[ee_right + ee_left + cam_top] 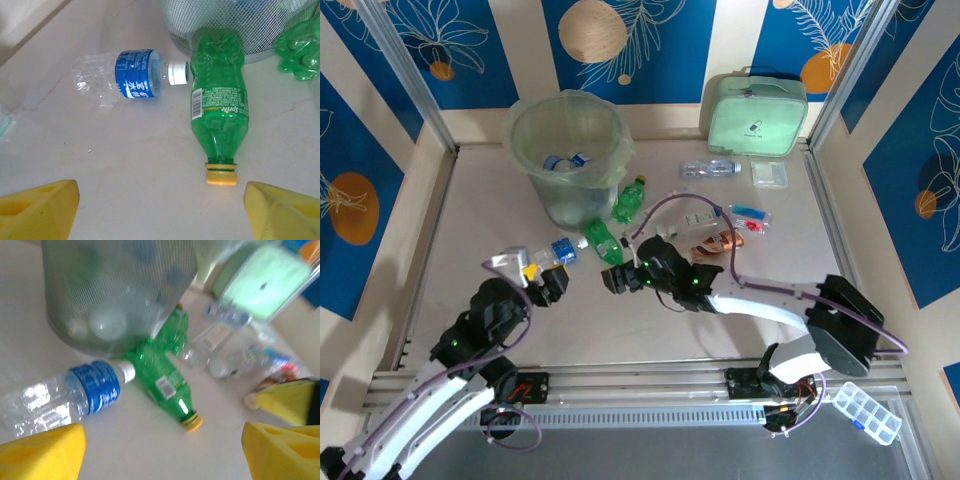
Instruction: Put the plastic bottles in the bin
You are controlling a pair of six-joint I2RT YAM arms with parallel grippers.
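Note:
A green bottle (602, 241) with a yellow cap lies in front of the bin (568, 155), cap toward me. A clear bottle (558, 252) with a blue label and white cap lies to its left. A second green bottle (629, 200) leans against the bin's right side. My left gripper (546, 283) is open and empty just short of the clear bottle (75, 395). The right gripper (617, 278) is open and empty too, with the green bottle's (219, 110) cap just ahead of its right finger (285, 210). Several bottles lie inside the bin.
A mint-green zipped case (757, 112) stands at the back right. In front of it lie another clear bottle (710, 168) and small packets (768, 173). A silver camera mount sits on my left wrist. A compartment box (865, 412) sits at the near right.

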